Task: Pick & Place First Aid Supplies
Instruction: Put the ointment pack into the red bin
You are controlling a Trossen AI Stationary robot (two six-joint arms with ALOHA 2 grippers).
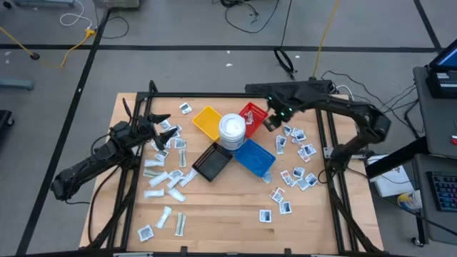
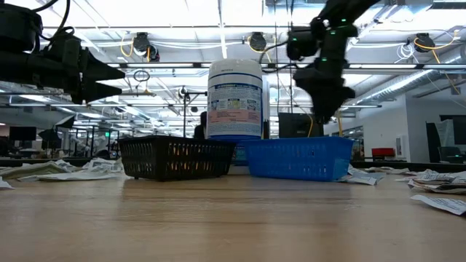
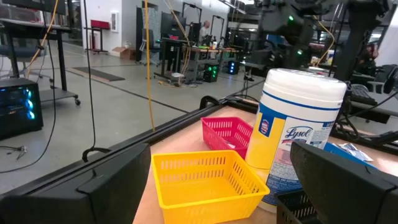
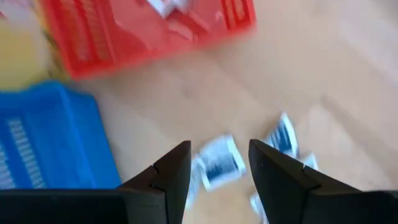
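Small white first aid packets lie flat on the table in two scatters, one on the left [image 1: 168, 175] and one on the right [image 1: 298, 153]. My right gripper [image 1: 272, 123] hangs open in the air beside the red tray [image 1: 253, 114]. In its wrist view the gripper [image 4: 219, 152] is above a blue-printed packet [image 4: 217, 163] on the wood, touching nothing. A few packets [image 4: 168, 9] lie in the red tray. My left gripper [image 1: 163, 127] is open over the left scatter. It [image 3: 217, 155] is raised and faces the yellow tray [image 3: 205, 177].
In the table's middle, the yellow [image 1: 207, 121], red, blue [image 1: 255, 158] and black [image 1: 212, 163] trays ring a round white tub with a lid [image 1: 232, 130]. A dark frame [image 1: 214, 95] runs along the table's edges. Bare wood lies along the near edge [image 1: 221, 225].
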